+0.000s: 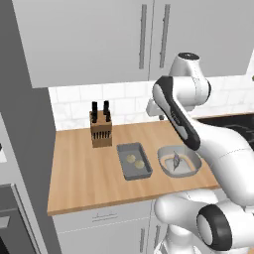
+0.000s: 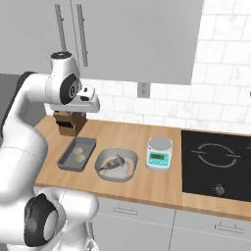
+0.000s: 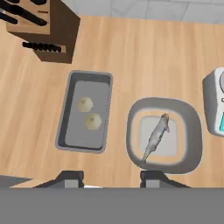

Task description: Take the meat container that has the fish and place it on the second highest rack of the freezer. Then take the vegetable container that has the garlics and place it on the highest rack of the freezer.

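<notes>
Light wooden countertop (image 3: pixel 131 57) beneath grey wall cabinets (image 1: pixel 89 39) and white tiled backsplash (image 2: pixel 220 98). On it: 1 dark-grey rectangular tray (image 3: pixel 85 111) holding 2 pale garlic bulbs (image 3: pixel 89 113), its long axis running near-to-far; immediately right, 1 light-grey rounded-square dish (image 3: pixel 164 133) holding 1 slim grey fish (image 3: pixel 156 136) lying diagonally. The two-finger gripper (image 3: pixel 111 177) hovers above, jaws apart, empty.

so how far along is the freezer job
Nothing looks done yet: the meat container with the fish and the vegetable container with the garlics both sit on the wooden counter. The end effector hovers above them, open and empty. Both freezer placements are left.
</notes>
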